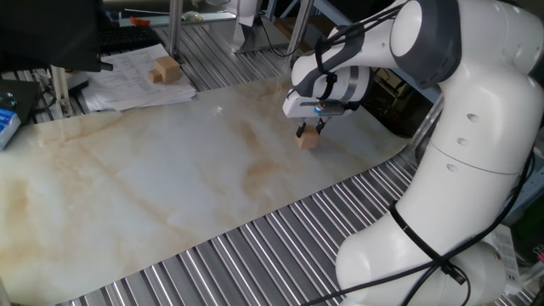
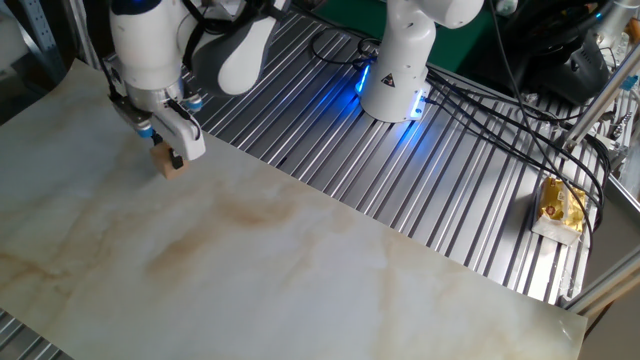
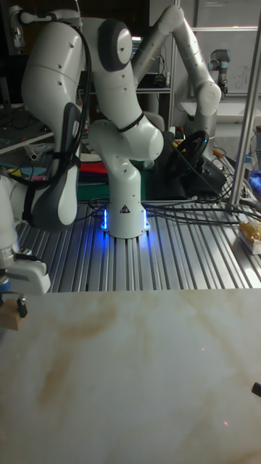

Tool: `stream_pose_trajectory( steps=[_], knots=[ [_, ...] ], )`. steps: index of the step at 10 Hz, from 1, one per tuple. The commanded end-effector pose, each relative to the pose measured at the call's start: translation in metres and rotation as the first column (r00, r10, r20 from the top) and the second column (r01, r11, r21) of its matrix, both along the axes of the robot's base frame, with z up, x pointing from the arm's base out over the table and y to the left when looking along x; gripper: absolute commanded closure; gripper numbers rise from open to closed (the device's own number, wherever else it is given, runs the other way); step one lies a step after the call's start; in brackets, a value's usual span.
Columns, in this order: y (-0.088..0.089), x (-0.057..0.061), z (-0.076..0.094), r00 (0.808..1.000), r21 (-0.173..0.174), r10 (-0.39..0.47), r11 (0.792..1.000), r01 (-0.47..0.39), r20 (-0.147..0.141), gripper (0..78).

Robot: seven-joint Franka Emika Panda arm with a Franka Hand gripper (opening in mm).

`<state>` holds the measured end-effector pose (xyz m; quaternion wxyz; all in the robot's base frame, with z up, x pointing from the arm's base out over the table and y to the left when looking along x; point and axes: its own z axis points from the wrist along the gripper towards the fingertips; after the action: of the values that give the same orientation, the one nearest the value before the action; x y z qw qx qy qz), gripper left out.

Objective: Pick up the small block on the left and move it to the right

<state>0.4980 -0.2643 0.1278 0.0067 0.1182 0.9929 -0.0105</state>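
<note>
The small block (image 1: pixel 308 140) is a light-tan wooden cube at the far right of the marbled board (image 1: pixel 161 178) in one fixed view. It sits between the fingertips of my gripper (image 1: pixel 309 132), which is shut on it from above. In the other fixed view the gripper (image 2: pixel 166 157) holds the block (image 2: pixel 172 167) near the board's top left edge. The tall fixed view shows the block (image 3: pixel 9 317) at the far left edge, with one dark fingertip (image 3: pixel 22 305) beside it. I cannot tell whether the block touches the board.
A larger tan wooden block (image 1: pixel 166 70) lies on papers (image 1: pixel 127 89) beyond the board's far edge. Ribbed metal table (image 2: pixel 450 190) surrounds the board. My own base (image 2: pixel 395 70) glows blue, and a yellow packet (image 2: pixel 560 205) lies at the right.
</note>
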Motion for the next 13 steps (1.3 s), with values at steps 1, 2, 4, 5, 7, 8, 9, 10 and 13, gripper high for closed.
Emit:
stream_pose_trajectory(
  steps=[1,2,4,5,7,8,9,10,13],
  knots=[
    [-0.0007,0.0008,0.0016,0.989,-0.085,0.145,0.986,-0.143,0.015,76.3],
    [-0.0007,0.0008,0.0016,0.973,-0.092,0.227,0.970,-0.223,0.035,76.3],
    [-0.0007,0.0008,0.0016,0.951,-0.096,0.303,0.950,-0.296,0.060,76.3],
    [-0.0007,0.0008,0.0016,0.939,-0.089,0.338,0.939,-0.333,0.062,76.3],
    [-0.0007,0.0008,0.0016,0.923,-0.086,0.381,0.923,-0.376,0.054,76.3],
    [-0.0007,0.0008,0.0016,0.901,-0.090,0.431,0.901,-0.425,0.047,76.3],
    [-0.0007,0.0008,0.0016,0.886,-0.060,0.463,0.886,-0.460,0.037,76.3],
    [-0.0007,0.0008,0.0016,0.887,-0.011,0.460,0.888,-0.460,0.034,76.3],
    [-0.0007,0.0008,0.0016,0.887,-0.049,0.461,0.886,-0.460,0.016,76.3]
  ],
)
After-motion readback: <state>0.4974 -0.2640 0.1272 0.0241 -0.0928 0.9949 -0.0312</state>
